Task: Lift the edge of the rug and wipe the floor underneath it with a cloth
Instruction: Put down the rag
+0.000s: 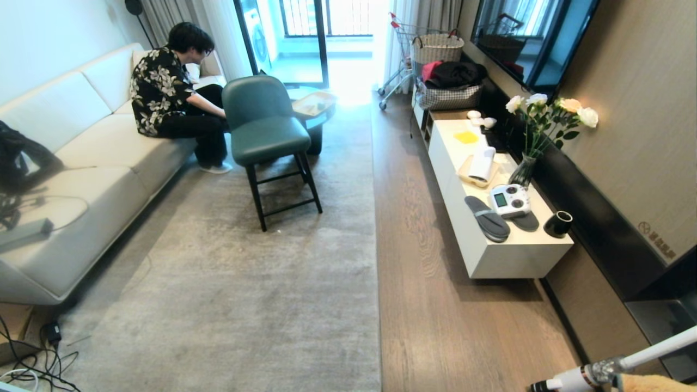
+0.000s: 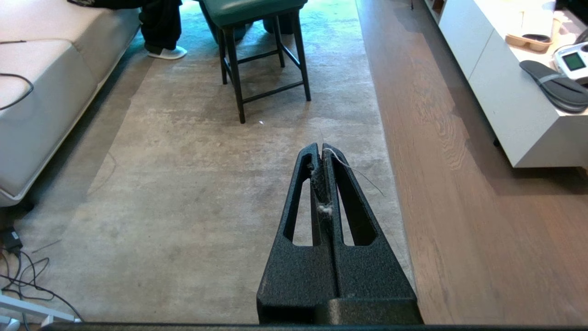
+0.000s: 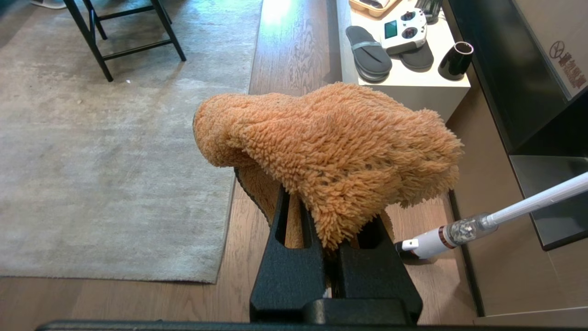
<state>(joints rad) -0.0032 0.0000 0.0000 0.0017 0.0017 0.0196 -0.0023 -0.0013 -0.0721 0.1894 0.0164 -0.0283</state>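
Head view shows the long rug edge (image 1: pixel 375 218) running straight away from the robot, with the bare floor (image 1: pixel 425 283) between it and the white surface (image 1: pixel 506 256) on the right. No hand is at the rug yet, so I judge the step in hand is the approach.

The right hand (image 3: pixel 333 216) is clamped on the cloth (image 3: pixel 330 147), which drapes over its fingers and hides the tips. The left hand (image 2: pixel 320 151) has its fingers pressed together and holds nothing, only some lint and a thread between them. It hangs high above the rug, near the edge but well apart from it.

To do this step well, the robot should come low and close to the edge. I think the left hand must open before it reaches the border, then slide one finger under the thin edge, not press on the pile from above. The lift should be enough for the cloth to pass under.

The right hand with the cloth hangs over the floor strip just beside the rug, near its corner (image 3: pixel 216 278), so it is already on the correct side for wiping. A vacuum wand (image 3: pixel 482 223) lies close to it and could be hit.
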